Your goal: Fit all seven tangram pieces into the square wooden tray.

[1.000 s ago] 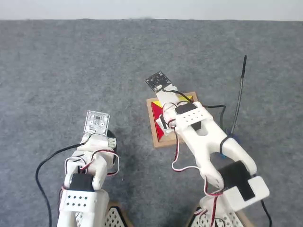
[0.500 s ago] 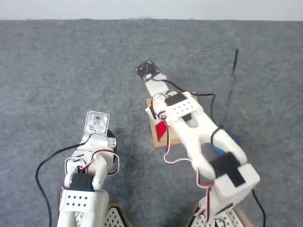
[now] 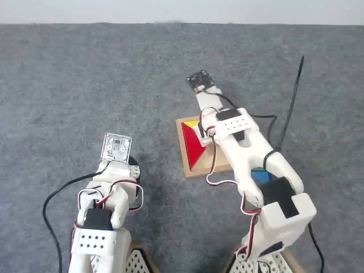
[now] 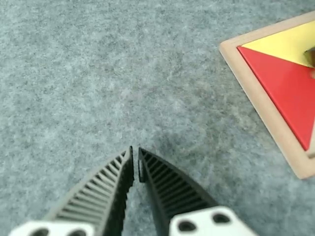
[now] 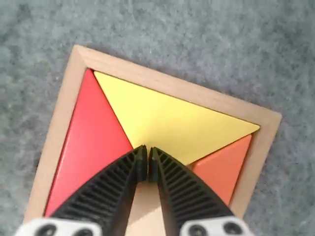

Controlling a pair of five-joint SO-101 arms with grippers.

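Sitting on the mat [image 3: 85, 68], toward 3 o'clock from its middle: the tray [image 3: 197, 172]. Lying inside, edges touching: one big triangle [image 5: 172, 118] along the 12 o'clock wall, a second triangle [image 3: 193, 148] along the 9 o'clock wall, a smaller triangle [image 5: 221, 164] against the 3 o'clock wall. Hanging over the tray's middle: the right gripper [image 5: 147, 150]. Hanging over the mat at the tray's 8 o'clock, well apart: the left gripper [image 4: 135, 150].

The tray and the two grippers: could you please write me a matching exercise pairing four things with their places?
1. left gripper
2. right gripper
3. red triangle
4. wooden tray

A. in the tray, touching the yellow triangle
B. resting on the grey carpet
C. fingers shut, above bare carpet
D. fingers shut, above the tray

Pairs: 1-C, 2-D, 3-A, 4-B.
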